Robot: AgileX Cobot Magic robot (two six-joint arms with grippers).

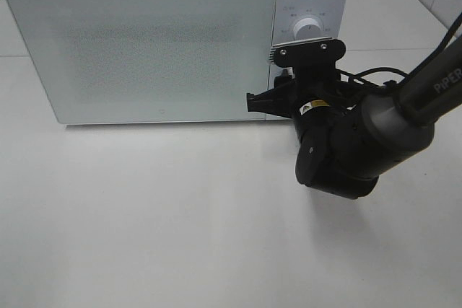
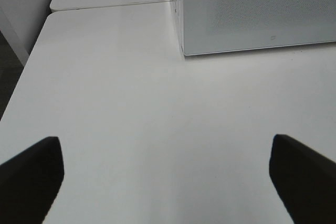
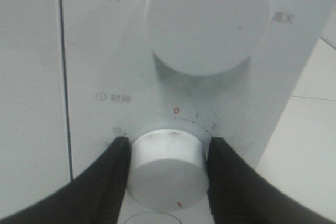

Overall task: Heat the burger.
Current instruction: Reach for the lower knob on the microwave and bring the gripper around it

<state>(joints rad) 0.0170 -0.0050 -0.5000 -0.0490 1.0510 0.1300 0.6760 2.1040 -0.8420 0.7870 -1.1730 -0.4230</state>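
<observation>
The right hand [image 3: 168,145] has its two black fingers [image 3: 113,174] pressed against opposite sides of the small round white lower knob [image 3: 167,169], gripping it. The knob carries a red mark on the side away from the printed dial numbers 0, 1 and 2. Just beside it on the same white control panel [image 3: 94,51] sits a larger round white upper knob [image 3: 207,19] with its own red mark at the edge. The panel belongs to a white box-shaped microwave oven [image 1: 159,48] whose frosted grey door is closed; the oven stands on the plain white counter [image 1: 180,221]. The black right arm [image 1: 361,135] reaches in from the side.

The left hand [image 2: 168,182] hangs wide open above bare counter, near the oven's front corner.

The burger appears in none of the views, so its place cannot be told.
</observation>
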